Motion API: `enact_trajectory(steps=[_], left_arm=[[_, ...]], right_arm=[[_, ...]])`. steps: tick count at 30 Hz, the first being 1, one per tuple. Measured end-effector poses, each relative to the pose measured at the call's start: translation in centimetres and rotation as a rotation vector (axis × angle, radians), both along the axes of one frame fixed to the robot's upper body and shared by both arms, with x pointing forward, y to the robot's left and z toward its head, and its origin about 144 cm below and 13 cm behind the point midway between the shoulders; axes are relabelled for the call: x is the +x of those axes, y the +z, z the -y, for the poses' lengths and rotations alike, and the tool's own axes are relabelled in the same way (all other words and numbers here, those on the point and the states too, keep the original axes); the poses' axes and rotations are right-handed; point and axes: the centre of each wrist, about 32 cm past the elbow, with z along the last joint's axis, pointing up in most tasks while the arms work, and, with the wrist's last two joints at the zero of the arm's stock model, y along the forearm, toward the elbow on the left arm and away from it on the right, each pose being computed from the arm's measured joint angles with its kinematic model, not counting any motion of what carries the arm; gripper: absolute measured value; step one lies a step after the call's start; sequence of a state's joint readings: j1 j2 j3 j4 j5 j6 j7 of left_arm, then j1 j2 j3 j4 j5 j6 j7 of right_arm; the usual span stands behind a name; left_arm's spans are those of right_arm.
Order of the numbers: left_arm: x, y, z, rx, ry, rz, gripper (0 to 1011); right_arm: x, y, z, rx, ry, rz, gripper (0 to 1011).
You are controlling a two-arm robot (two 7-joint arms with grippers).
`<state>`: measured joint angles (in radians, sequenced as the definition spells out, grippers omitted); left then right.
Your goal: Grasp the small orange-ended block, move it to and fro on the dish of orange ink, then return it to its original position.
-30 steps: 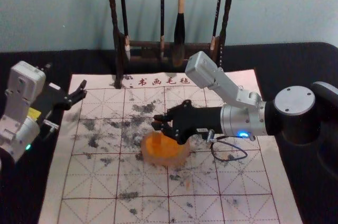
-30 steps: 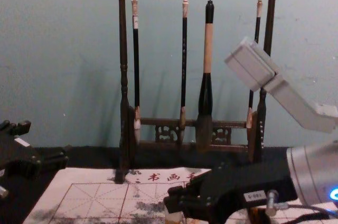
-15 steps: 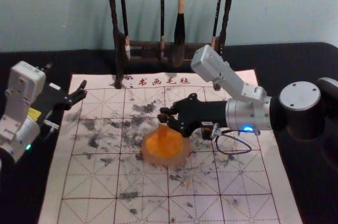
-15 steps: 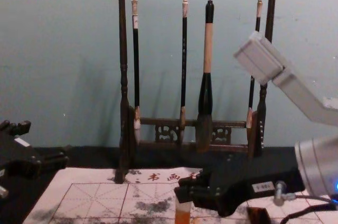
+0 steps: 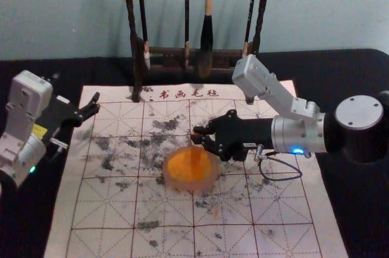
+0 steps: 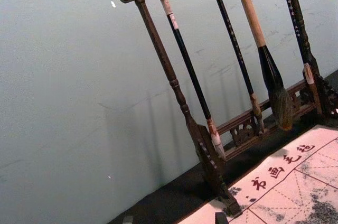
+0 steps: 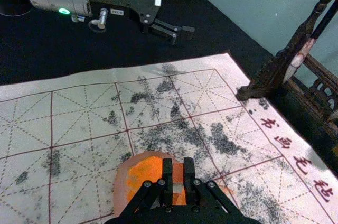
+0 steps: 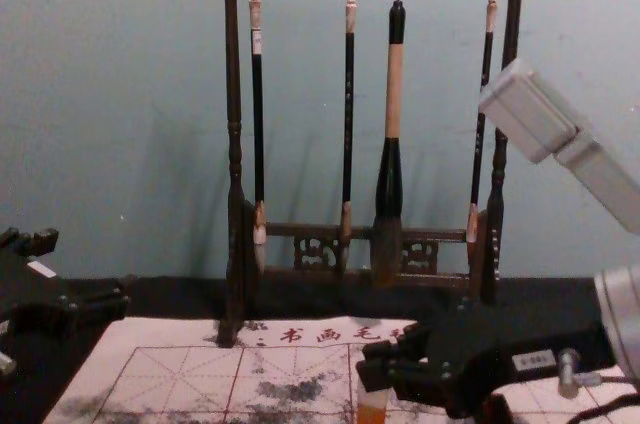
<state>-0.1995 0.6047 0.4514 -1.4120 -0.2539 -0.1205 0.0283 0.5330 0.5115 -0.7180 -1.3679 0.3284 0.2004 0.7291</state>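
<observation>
The small block (image 8: 371, 406), pale above and orange at its lower end, stands roughly upright over the far part of the dish (image 5: 209, 184) of orange ink; whether it touches the ink, I cannot tell. My right gripper (image 5: 196, 134) has its fingers closed on the block's upper part. The dish rests on the gridded mat (image 5: 285, 243). My left gripper (image 5: 75, 90), fingers spread wide and holding nothing, is parked beside the mat's far left part.
</observation>
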Motion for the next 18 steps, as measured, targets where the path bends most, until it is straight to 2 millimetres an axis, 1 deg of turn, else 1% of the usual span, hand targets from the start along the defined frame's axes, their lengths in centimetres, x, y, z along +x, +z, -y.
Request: enact_trajectory(steps=[11, 18], left_arm=[[0.0, 0.0, 0.0, 0.0, 0.0, 0.0, 1001], [0.0, 0.0, 0.0, 0.0, 0.0, 0.0, 1001]], right_arm=[[-0.62, -0.08, 0.8, -0.009, 0.021, -0.009, 119], [-0.98, -0.1, 0.78, -0.005, 0.037, -0.018, 119]])
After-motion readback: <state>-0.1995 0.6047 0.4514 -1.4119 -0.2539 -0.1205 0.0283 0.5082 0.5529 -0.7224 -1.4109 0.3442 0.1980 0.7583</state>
